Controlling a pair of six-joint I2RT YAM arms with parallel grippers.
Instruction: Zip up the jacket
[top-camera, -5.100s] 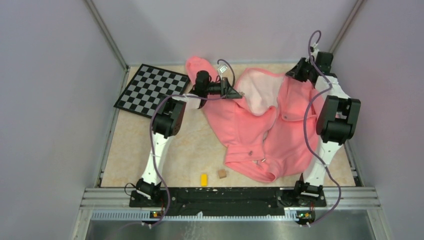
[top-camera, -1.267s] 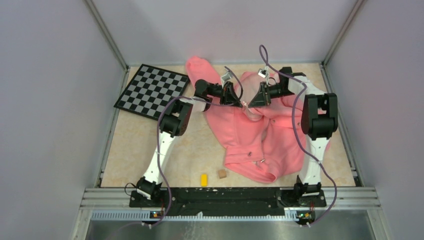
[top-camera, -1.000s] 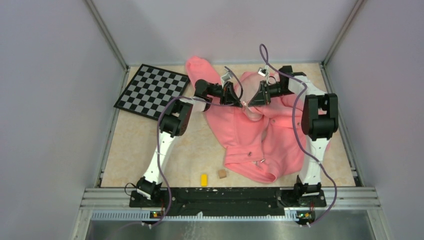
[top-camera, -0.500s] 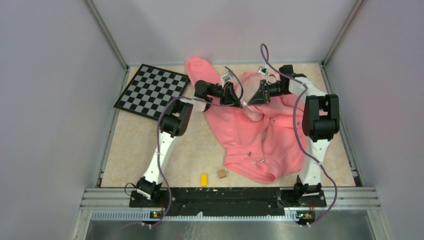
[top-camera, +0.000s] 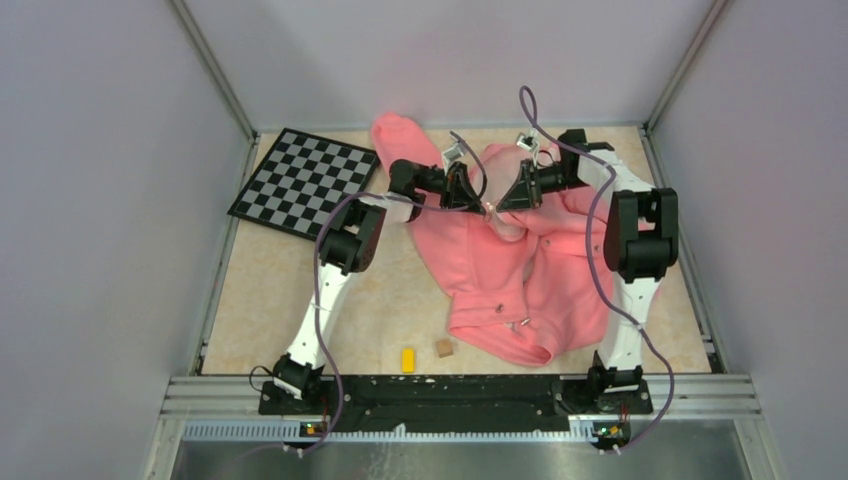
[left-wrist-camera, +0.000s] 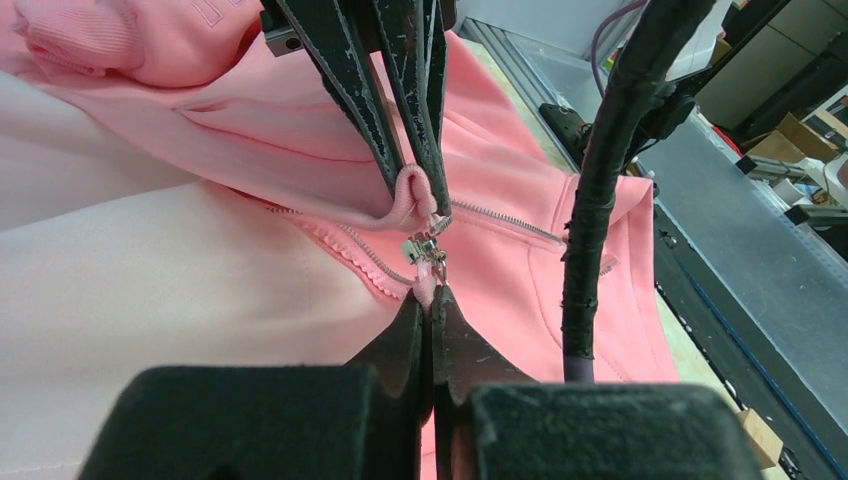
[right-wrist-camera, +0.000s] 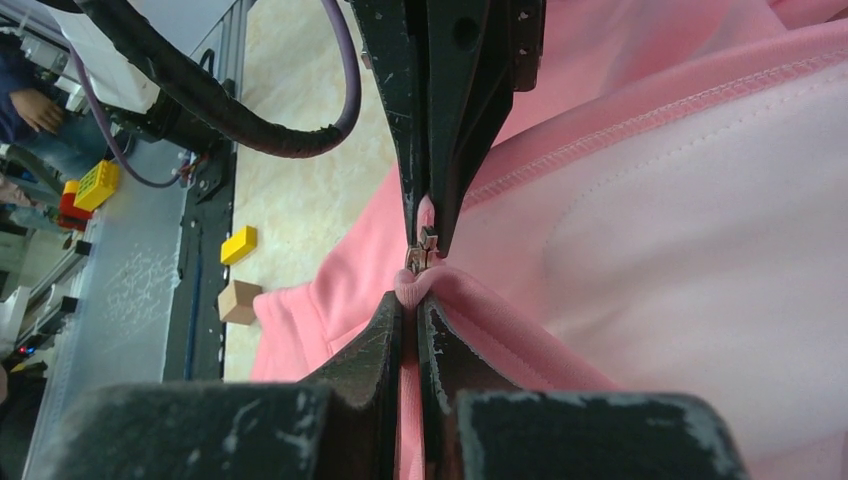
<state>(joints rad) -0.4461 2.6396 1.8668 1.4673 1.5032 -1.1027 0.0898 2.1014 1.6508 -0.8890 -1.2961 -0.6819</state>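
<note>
Jacket (top-camera: 520, 270) sprawls rumpled from the table's (top-camera: 280, 300) middle to its right edge. Five seconds back the right arm was off at the far right corner. Now the right gripper (top-camera: 499, 204) meets the left gripper (top-camera: 480, 204) tip to tip, each pinched tight on jacket fabric beside the zipper pull (left-wrist-camera: 428, 250). Bare tabletop runs left toward the checkerboard (top-camera: 305, 180). A yellow block (top-camera: 408, 359) and a wooden cube (top-camera: 443, 347) sit near the hem.

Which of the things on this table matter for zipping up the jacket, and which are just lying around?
For the job: salmon-pink fleece jacket; its small metal zipper pull; left jaws and right jaws, both shut on the jacket's zipper edges.
Lying about: black-and-white checkerboard panel; small yellow block; small brown wooden cube.
</note>
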